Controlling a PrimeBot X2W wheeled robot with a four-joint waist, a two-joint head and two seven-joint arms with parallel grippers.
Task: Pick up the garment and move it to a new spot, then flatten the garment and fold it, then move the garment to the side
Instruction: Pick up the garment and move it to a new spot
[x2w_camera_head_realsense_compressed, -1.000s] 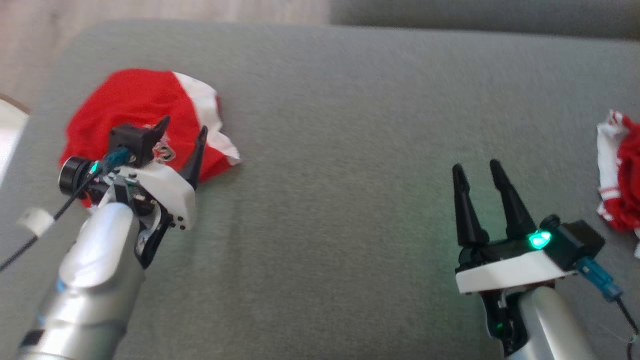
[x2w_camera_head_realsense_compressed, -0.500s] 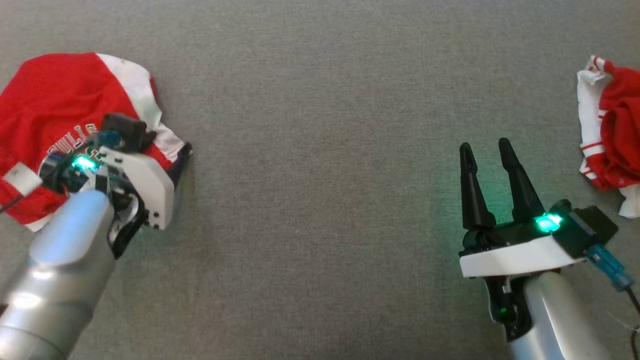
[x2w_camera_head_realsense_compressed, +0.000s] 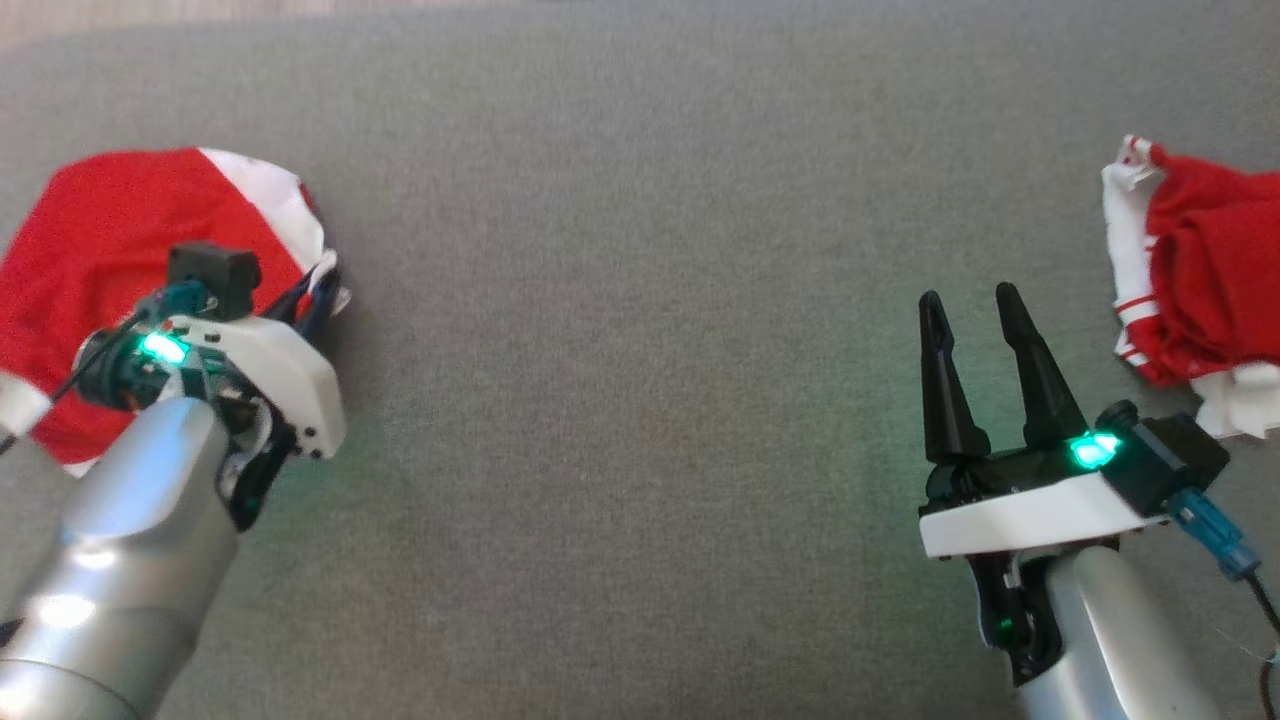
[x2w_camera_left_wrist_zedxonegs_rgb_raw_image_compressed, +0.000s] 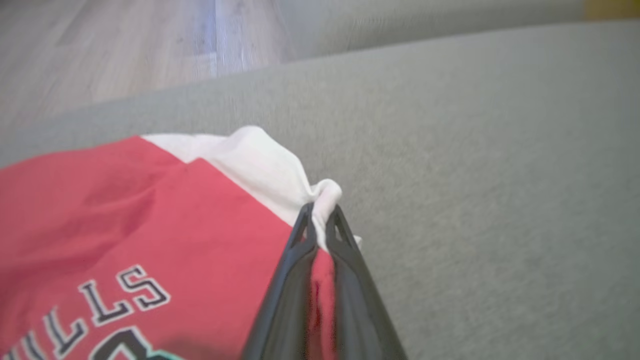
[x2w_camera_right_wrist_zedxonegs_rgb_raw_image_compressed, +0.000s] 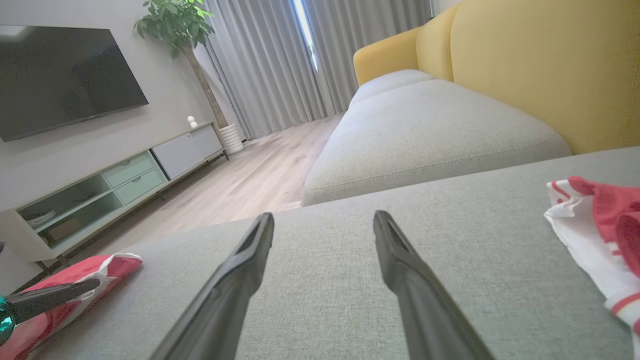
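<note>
Garment (x2w_camera_head_realsense_compressed: 120, 230) pinched by its white corner.
Left gripper (x2w_camera_left_wrist_zedxonegs_rgb_raw_image_compressed: 322, 212) clamps it, ready for lifting; right gripper (x2w_camera_head_realsense_compressed: 968, 296) idles, jaws apart.

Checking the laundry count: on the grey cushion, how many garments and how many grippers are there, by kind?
Red-and-white garments: 2 (left garment, right garment)
Grippers: 2 (left gripper, right gripper)
Total: 4

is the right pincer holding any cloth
No, the right pincer stands open over the grey cushion, gripping nothing.
</note>
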